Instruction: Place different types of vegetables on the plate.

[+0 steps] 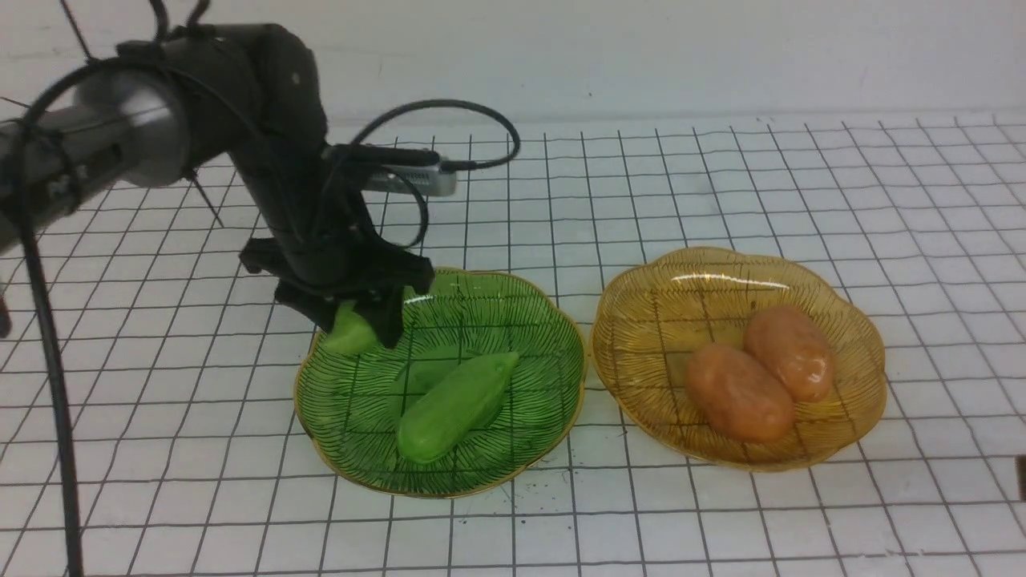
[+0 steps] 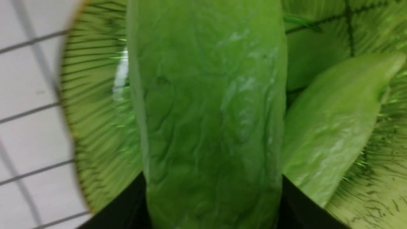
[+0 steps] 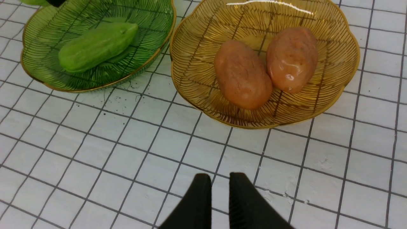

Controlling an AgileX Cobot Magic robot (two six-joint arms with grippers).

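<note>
My left gripper [image 1: 362,314] is shut on a light-green pod [image 1: 349,330] and holds it over the far left rim of the green plate [image 1: 529,433]. In the left wrist view this pod [image 2: 210,121] fills the middle between my black fingers [image 2: 299,206]. A second green pod [image 1: 455,405] lies in the green plate; it also shows in the right wrist view [image 3: 95,46]. Two orange-brown potatoes [image 1: 737,393] [image 1: 789,353] lie in the amber plate [image 1: 641,320]. My right gripper [image 3: 220,186] is shut and empty above the table, near the amber plate [image 3: 190,73]; it is out of the front view.
The table is white with a black grid [image 1: 721,529]. The two plates stand side by side, nearly touching. A white wall [image 1: 641,48] runs along the back. The left arm's cable [image 1: 48,361] hangs at the far left.
</note>
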